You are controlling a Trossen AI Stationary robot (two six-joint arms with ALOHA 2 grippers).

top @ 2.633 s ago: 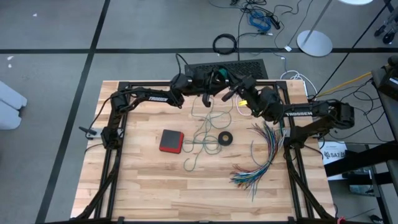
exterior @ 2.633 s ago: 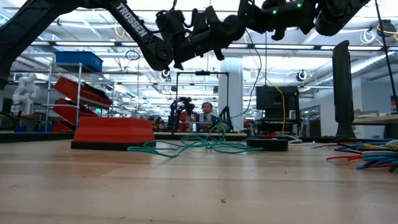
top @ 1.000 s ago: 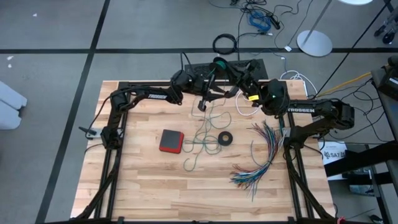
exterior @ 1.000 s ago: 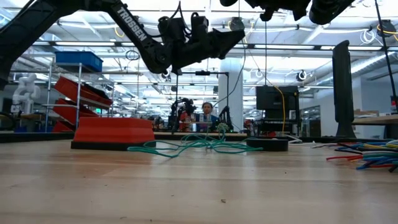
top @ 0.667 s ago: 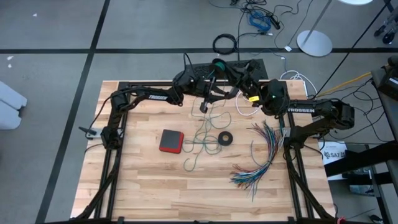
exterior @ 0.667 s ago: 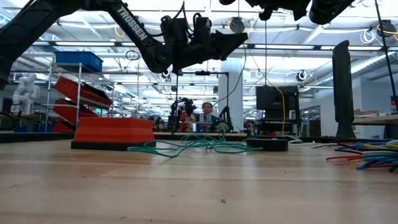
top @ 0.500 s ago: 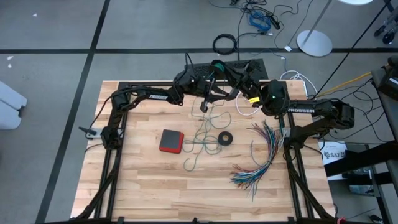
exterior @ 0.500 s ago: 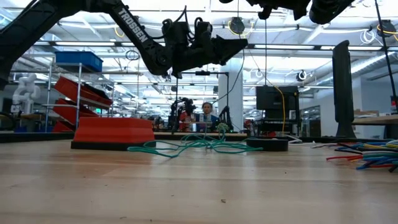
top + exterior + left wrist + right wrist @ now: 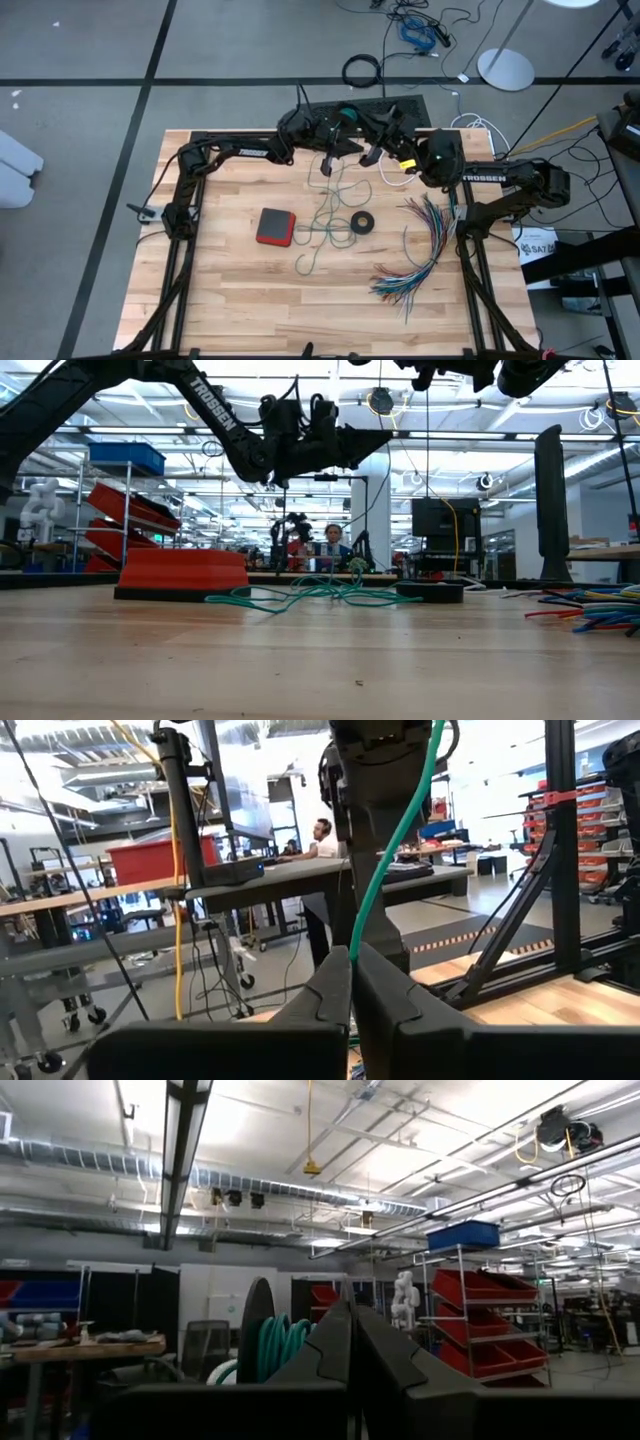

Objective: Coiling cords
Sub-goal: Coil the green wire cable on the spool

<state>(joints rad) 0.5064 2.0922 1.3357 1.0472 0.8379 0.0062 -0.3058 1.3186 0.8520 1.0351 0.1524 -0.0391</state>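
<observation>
Both arms are raised over the 12 o'clock edge of the table (image 9: 230, 300), their tips nearly meeting. The left gripper (image 9: 352, 146) has its fingers (image 9: 335, 992) pressed together on the teal-green cord (image 9: 390, 870), which runs taut from the pinch toward the right arm; in the low view this gripper (image 9: 378, 434) hangs high above the tabletop. The right gripper (image 9: 372, 152) is just beside it, on the 3 o'clock side, and its fingers (image 9: 340, 1342) are also together; several turns of teal cord, wound as a coil (image 9: 283, 1342), sit just beyond them, but whether the fingers actually pinch the cord cannot be told. The rest of the teal-green cord drops to the table and lies in loose tangled loops near the centre, trailing off toward 6 o'clock. The white cord (image 9: 395, 178) forms a small loop near the 1 o'clock part of the table, below the right gripper; its round end piece cannot be made out. A red-and-black box (image 9: 275, 227) lies at 9 o'clock of the tangle, a small black ring (image 9: 362, 222) just at its 3 o'clock side, and a fanned bundle of multicoloured wires (image 9: 420, 250) spreads toward 4 o'clock. A person (image 9: 333, 546) sits far off in the room beyond the table.
</observation>
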